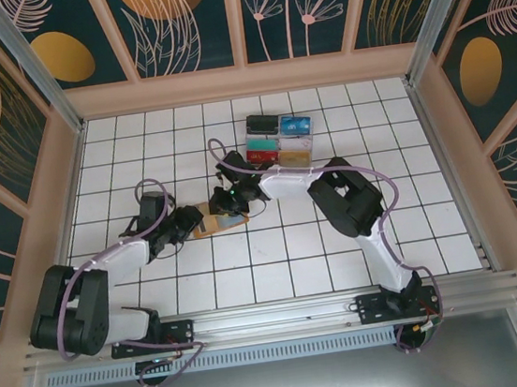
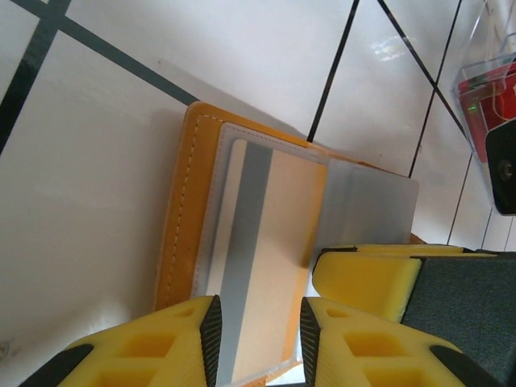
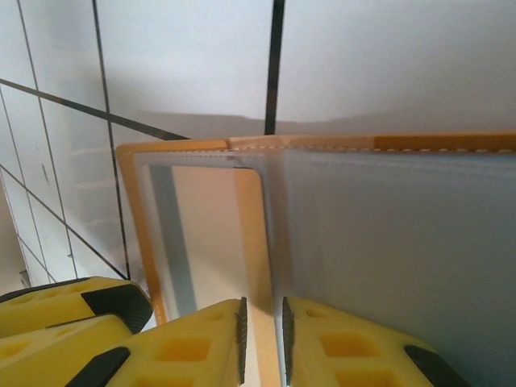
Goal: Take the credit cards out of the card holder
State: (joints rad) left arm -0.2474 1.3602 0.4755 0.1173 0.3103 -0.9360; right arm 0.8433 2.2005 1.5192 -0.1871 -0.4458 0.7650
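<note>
From above, the card holder (image 1: 217,224) lies open on the white-tiled desk (image 1: 138,133), a little left of centre. A tray of card stacks (image 1: 277,137) sits at its 1 o'clock. The left gripper (image 1: 189,223) is at its 9 o'clock and the right gripper (image 1: 231,201) at its 12 o'clock.

The wrist views add detail: a stitched tan-orange border, grey-blue pockets, and a cream credit card (image 2: 270,234) with a grey stripe behind a clear window. The left gripper's jaws stand narrowly apart over that card's near end; I cannot tell whether they grip it. The right gripper is over the holder's middle edge, its jaws almost together.
</note>
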